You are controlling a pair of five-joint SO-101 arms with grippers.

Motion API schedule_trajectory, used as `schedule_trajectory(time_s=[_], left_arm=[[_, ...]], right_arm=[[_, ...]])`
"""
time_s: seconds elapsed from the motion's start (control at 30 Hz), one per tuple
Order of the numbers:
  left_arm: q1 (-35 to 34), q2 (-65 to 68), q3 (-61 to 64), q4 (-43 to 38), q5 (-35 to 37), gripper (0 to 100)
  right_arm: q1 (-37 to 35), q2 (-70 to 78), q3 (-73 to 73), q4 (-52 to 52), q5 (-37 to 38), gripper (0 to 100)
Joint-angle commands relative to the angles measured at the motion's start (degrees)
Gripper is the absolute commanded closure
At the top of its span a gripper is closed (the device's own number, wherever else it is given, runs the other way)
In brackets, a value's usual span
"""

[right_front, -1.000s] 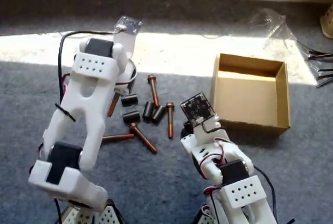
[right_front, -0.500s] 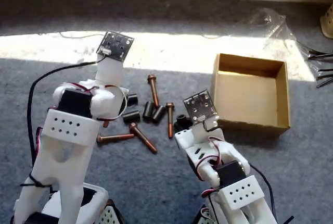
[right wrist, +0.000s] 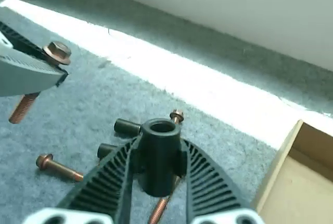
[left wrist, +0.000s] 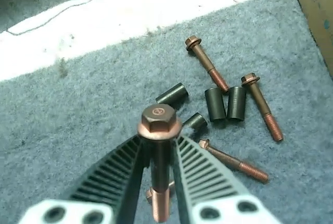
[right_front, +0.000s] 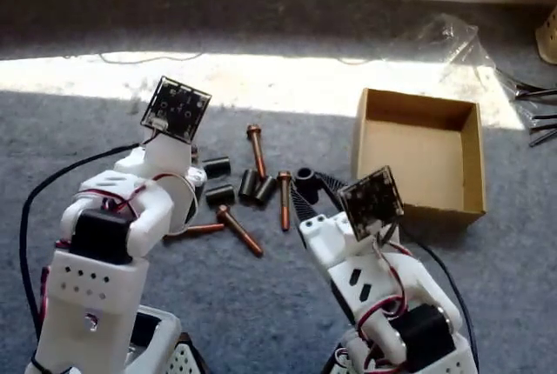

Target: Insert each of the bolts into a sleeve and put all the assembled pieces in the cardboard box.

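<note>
My left gripper (left wrist: 160, 153) is shut on a copper bolt (left wrist: 159, 130), held upright above the carpet with its hex head up. My right gripper (right wrist: 158, 166) is shut on a black sleeve (right wrist: 158, 151) with its bore facing up; in the high view this sleeve (right_front: 306, 181) sits just left of the cardboard box (right_front: 418, 152). From the right wrist, the left gripper's bolt (right wrist: 56, 52) hangs off to one side, apart from the sleeve. Loose bolts (right_front: 284, 198) (right_front: 255, 148) (right_front: 238, 229) and sleeves (right_front: 216, 166) (right_front: 257, 186) lie on the carpet between the arms.
The open-topped box has bare cardboard inside (right wrist: 307, 182). A crumpled plastic bag (right_front: 452, 39) lies behind it, and dark tools (right_front: 535, 104) rest at the right edge. A sunlit strip (right_front: 287, 83) crosses the grey carpet behind the parts.
The left arm has pulled back toward its base and risen, carrying the bolt. The right arm has lifted its sleeve off the carpet and now points its jaws toward the loose parts.
</note>
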State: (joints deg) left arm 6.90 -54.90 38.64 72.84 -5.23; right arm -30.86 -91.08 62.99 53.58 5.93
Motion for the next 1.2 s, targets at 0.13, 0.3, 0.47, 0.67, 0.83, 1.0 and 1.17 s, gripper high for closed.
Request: schedule_trajectory(time_s=[0.13,0.3,0.47,0.67,0.83,1.0,1.17], left_arm=[[0.84,-10.42,1.8,-2.64,-0.53,100],[0.92,-17.01,6.29,-5.98,-0.53,100],[0.92,-22.37,9.1,-8.26,-0.53,100],[0.92,-27.47,12.35,-11.34,-0.44,100],[0.92,-30.55,15.6,-14.51,-0.18,100],[0.66,-32.92,18.24,-19.08,5.89,100],[0.84,-34.07,20.79,-24.53,6.42,100]], right_arm=[[-0.75,-13.49,9.71,-5.05,-0.53,99.4],[-4.97,-13.93,16.66,-8.57,-0.7,99.4],[-10.51,-14.11,25.1,-19.91,-0.35,99.4],[-12.18,-14.11,34.24,-32.57,-0.18,99.4],[-10.59,-14.11,36.0,-37.58,-0.44,99.4],[-9.1,-14.11,36.0,-37.76,-0.7,99.4],[-9.01,-14.11,36.44,-37.85,-0.7,99.4]])
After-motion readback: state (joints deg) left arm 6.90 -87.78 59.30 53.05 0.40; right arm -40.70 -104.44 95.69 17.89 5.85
